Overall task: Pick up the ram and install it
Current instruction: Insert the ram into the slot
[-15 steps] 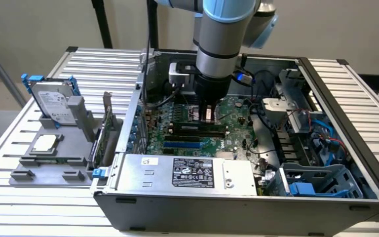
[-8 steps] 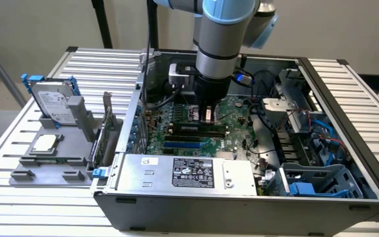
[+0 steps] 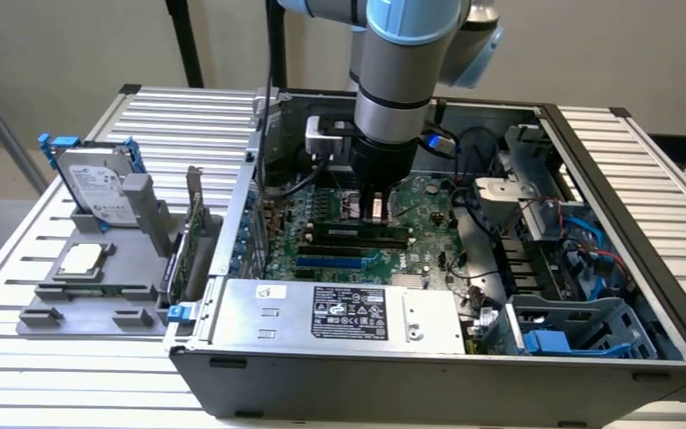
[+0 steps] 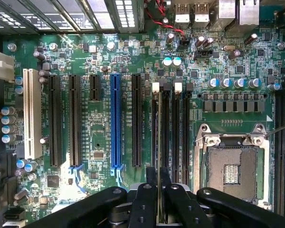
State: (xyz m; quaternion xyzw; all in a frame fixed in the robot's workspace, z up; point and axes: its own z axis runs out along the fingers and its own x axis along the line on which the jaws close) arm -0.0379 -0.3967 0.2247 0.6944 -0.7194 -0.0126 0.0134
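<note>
Pretty tight in there. The arm [image 3: 391,80] is taking up the middle of the open case [image 3: 439,366], coming straight down onto the motherboard [image 4: 99,109]. The power supply [image 3: 343,313] is boxing in the near side, and the drive cage [image 3: 570,326] and loose cables [image 3: 486,143] are crowding the exterior view's right. Only the strip of board around the memory slots [image 4: 173,128] is sitting open.
</note>
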